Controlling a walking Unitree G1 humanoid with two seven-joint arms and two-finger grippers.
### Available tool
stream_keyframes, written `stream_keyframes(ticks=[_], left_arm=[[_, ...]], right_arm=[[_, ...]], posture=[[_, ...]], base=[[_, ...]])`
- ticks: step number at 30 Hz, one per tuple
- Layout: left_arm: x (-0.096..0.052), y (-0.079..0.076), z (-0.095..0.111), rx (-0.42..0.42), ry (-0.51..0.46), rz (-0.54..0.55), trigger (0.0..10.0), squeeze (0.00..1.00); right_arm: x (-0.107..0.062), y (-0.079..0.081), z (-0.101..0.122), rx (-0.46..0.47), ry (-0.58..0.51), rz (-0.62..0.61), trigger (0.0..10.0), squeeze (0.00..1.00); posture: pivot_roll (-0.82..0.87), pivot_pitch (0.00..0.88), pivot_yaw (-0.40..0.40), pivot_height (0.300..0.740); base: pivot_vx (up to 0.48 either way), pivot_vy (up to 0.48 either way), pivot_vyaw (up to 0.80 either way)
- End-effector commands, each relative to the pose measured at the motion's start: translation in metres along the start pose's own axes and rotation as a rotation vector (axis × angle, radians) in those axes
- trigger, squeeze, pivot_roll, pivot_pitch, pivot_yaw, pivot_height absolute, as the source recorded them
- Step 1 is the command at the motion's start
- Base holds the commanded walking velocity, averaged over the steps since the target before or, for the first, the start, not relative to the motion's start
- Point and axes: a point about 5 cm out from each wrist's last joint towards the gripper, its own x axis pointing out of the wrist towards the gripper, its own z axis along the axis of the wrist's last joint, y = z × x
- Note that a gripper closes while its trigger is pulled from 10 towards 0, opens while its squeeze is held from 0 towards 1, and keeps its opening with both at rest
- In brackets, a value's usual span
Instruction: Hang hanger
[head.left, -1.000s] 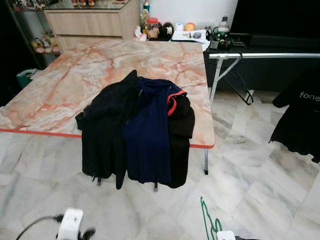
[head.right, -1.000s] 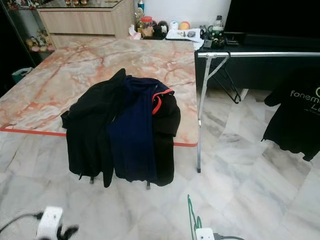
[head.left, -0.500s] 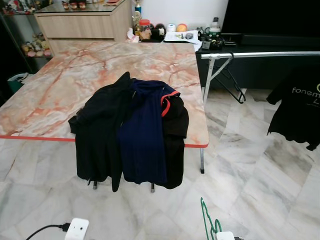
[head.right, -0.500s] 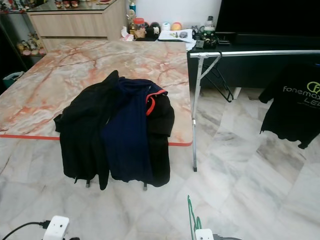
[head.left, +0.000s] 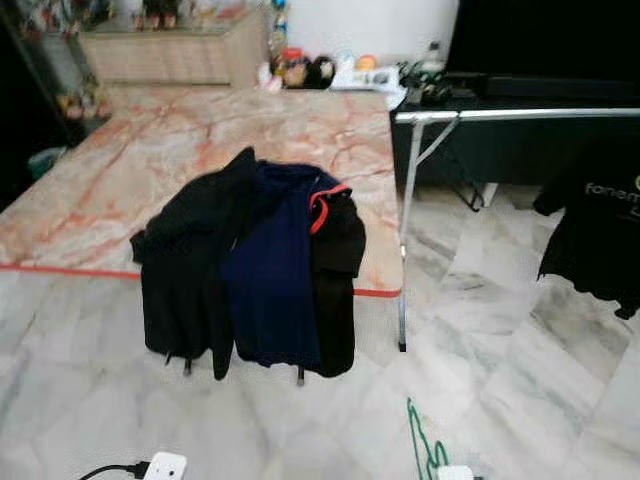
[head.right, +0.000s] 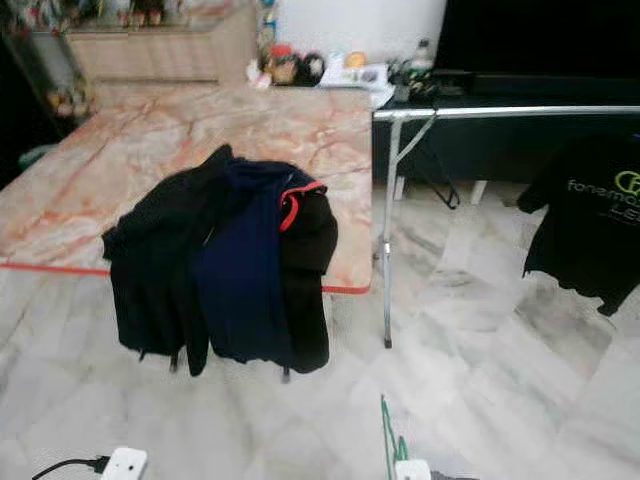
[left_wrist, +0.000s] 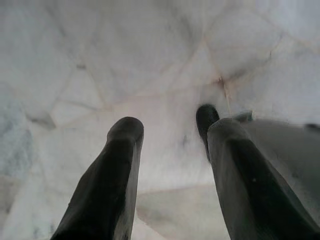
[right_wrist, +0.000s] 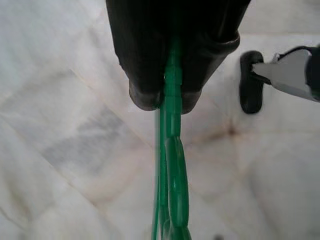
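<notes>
jackets (head.left: 250, 270) draped over table (head.left: 120, 180) edge, rack (head.left: 520, 115) right.

Marble floor (head.left: 520, 340), orange-veined marble table (head.left: 150, 160), wooden sideboard (head.left: 170, 55) behind.

- Green hanger (head.left: 424, 455): lower part cut off by the frame's bottom edge.
- Black T-shirt (head.right: 590, 225) (printed lettering): cropped at the right edge.
- Shelf items (head.left: 320, 70): blurred, unidentifiable.
</notes>
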Motion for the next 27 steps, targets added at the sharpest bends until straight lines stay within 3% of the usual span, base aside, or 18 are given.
stream_keyframes(ticks=[1,15,19,27], left_arm=[[0.0003,-0.0018,-0.0001,-0.003,-0.002,-0.004,10.0,0.0],[-0.0005,-0.0038,-0.0047,-0.013,0.007,-0.006,10.0,0.0],[0.0,-0.005,-0.0035,-0.014,0.005,-0.01,10.0,0.0],[0.0005,-0.0063,-0.0024,-0.01,0.002,-0.015,10.0,0.0]], right_arm=[[-0.0014,-0.006,-0.0063,0.017,0.019,-0.019,10.0,0.0],[-0.0015,-0.0077,-0.0064,0.062,0.018,-0.047,10.0,0.0],[-0.0013,-0.0076,-0.0061,0.056,0.023,-0.045,10.0,0.0],[-0.0012,-0.0079,-0.0052,0.057,0.018,-0.047,10.0,0.0]], posture=[[0.04,0.078,0.05,0.74],[0.04,0.092,0.046,0.74],[0.04,0.095,0.045,0.74],[0.04,0.098,0.044,0.74]], base=[[0.0,-0.36,0.0],[0.0,-0.37,0.0],[0.0,-0.381,-0.8],[0.0,-0.379,0.0]])
